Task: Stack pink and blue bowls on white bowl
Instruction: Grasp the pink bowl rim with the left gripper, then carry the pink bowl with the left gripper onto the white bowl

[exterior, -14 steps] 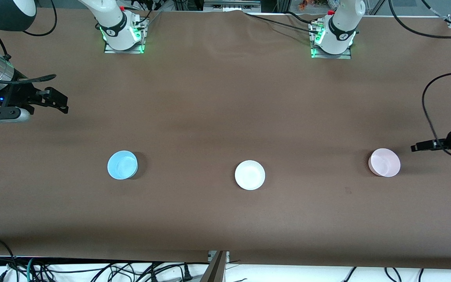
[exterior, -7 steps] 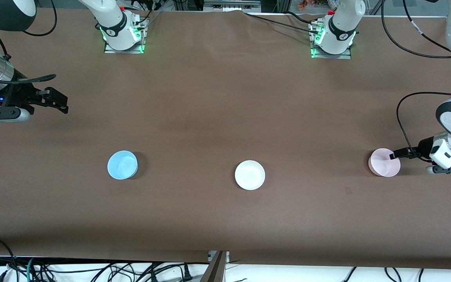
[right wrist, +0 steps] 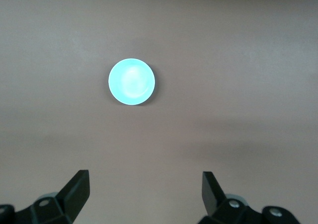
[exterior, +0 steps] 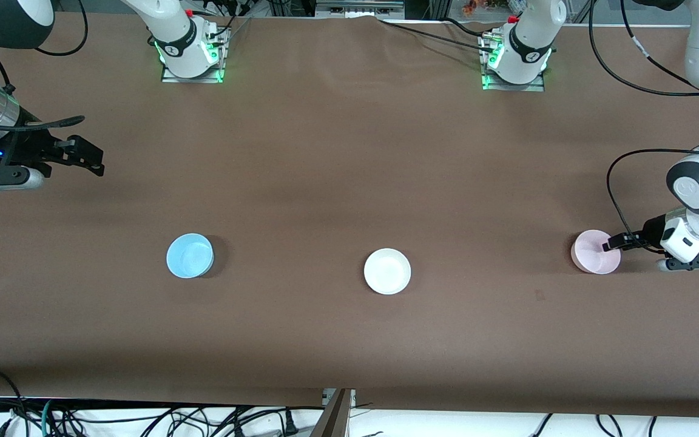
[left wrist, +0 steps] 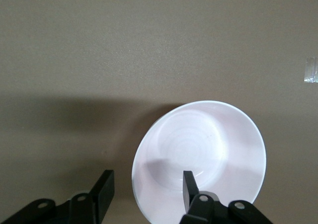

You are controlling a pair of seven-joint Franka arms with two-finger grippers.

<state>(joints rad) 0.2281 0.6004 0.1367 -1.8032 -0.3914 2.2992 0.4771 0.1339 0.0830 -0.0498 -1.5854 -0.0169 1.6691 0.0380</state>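
Left pincer sits low at the pink bowl, fingers spread astride its rim: one finger inside, the other outside on the tabletop. Its arm bends in from the left arm's end. Right pincer waits, spread wide, above bare tabletop near the right arm's end. Three bowls stand in one row, well apart: pink, white mid-tabletop, blue toward the right arm's end. Open brown surface lies all around them.
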